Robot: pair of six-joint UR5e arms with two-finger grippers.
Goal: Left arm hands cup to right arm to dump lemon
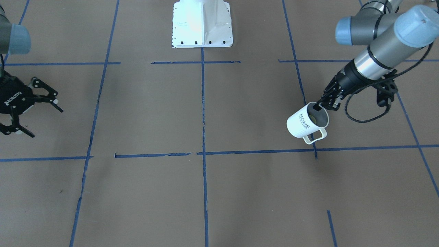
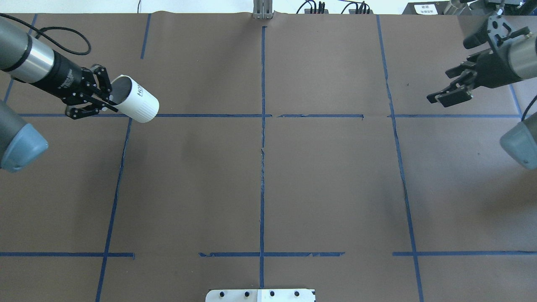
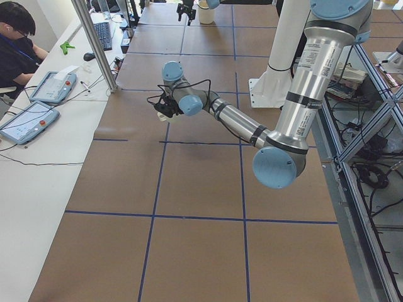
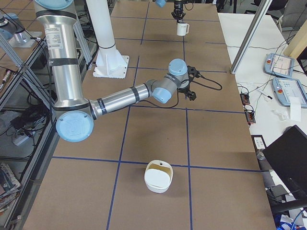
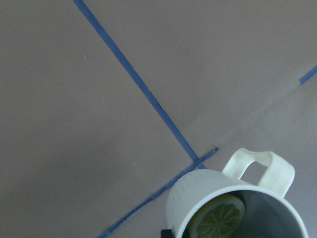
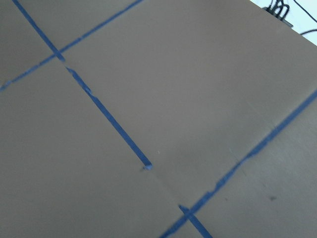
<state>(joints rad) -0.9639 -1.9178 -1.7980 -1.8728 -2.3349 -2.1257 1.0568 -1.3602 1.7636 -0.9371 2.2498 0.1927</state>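
Surface: a brown paper-covered tabletop (image 2: 188,188) carries a grid of blue tape lines (image 2: 262,167). The white robot base (image 1: 202,24) stands at the middle of the robot-side edge.

Left gripper: the left gripper (image 1: 320,106) is clamped on the cup's rim. One finger reaches down inside the mouth and the other presses on the outer wall.

Cup: the cup (image 1: 301,123) is a white mug with dark "HOME" lettering on its side. It hangs from the left gripper above the tabletop, over a crossing of tape lines towards the far left corner. Its loop handle points towards the operators' edge.

Lemon: the lemon (image 5: 216,218) lies inside the cup against the grey inner wall. In the left wrist view it shows as a yellow-green slice with its cut segments facing up.

Right gripper: the right gripper (image 2: 441,87) hangs over the tabletop towards the far right corner, well apart from the cup. Its fingers are spread wide and nothing is between them.

Other things: a white round container (image 4: 158,179) sits on a tape line near the tabletop's right end.

Surroundings: a person (image 3: 16,38) sits at a white desk (image 3: 38,176) along the operators' side.
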